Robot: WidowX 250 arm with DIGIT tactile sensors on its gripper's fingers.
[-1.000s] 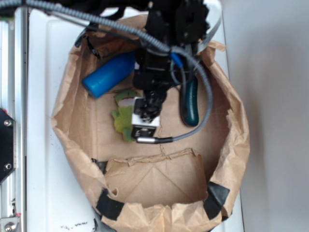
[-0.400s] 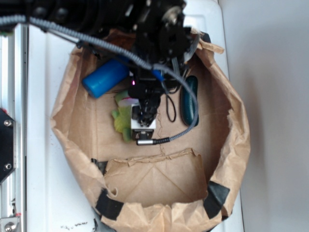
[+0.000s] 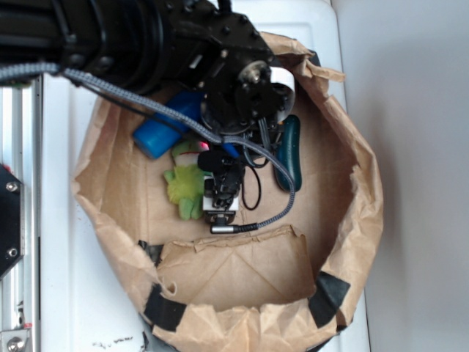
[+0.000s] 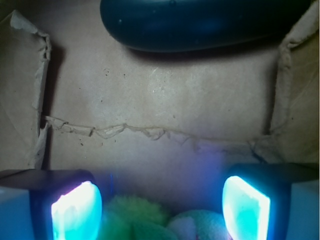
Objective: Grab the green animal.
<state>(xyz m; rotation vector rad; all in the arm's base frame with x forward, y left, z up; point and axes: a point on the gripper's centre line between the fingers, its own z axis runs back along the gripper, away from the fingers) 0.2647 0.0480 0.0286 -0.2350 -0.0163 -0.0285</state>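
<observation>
The green animal (image 3: pixel 186 186) is a fuzzy lime-green plush lying on the floor of the brown paper bag (image 3: pixel 110 220), left of centre. My gripper (image 3: pixel 211 170) hangs right beside and over its right side, mostly hidden under the black arm and the wrist camera box. In the wrist view the gripper (image 4: pixel 160 206) is open, its two glowing pads wide apart. The green animal (image 4: pixel 150 220) shows as green and pale fuzz low between them, closer to the left pad (image 4: pixel 75 212). I cannot tell whether either pad touches it.
A blue bottle (image 3: pixel 163 133) lies at the back left of the bag, just above the plush. A dark green cucumber (image 3: pixel 288 150) (image 4: pixel 200 22) lies right of the gripper. The bag's crumpled walls ring everything, with a folded flap (image 3: pixel 234 268) at the front.
The arm has swung in further from the top left and come down, bringing the gripper lower onto the plush. The blue bottle has shifted slightly toward the plush.
</observation>
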